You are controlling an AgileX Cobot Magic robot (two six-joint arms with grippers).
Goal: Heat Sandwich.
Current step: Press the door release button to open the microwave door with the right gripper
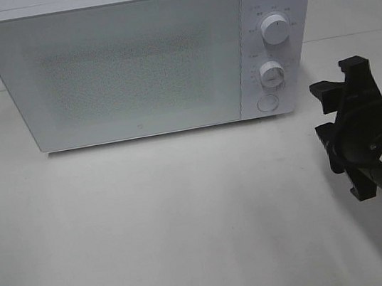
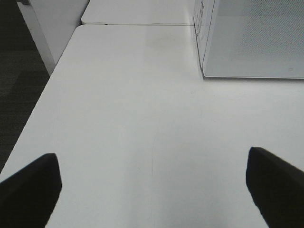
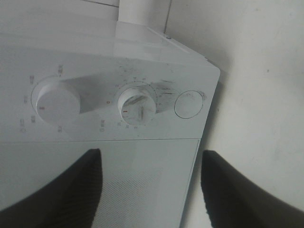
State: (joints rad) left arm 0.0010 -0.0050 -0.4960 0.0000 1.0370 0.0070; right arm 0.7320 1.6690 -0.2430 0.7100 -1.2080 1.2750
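Plainly the sandwich is nowhere to be seen: no view shows it, and the microwave has its door shut and frosted, so whether it sits inside I cannot tell. From the high camera, the microwave fills the far half of the table, from 10 to 1 o'clock. Its control strip is on the 3 o'clock side and carries 2 dials, an upper knob and a lower knob, with a round button at 6 o'clock of the lower knob. The right gripper hangs at 4 o'clock of that button, near it but not touching. It is rolled on its side and aimed at the strip, fingers apart with nothing between them. That pose suits turning a knob or pushing the button, so I judge the step in hand is at the controls. The left gripper hovers high over bare table off the microwave's other end, fingers spread wide and empty, probably parked clear of the door's swing.
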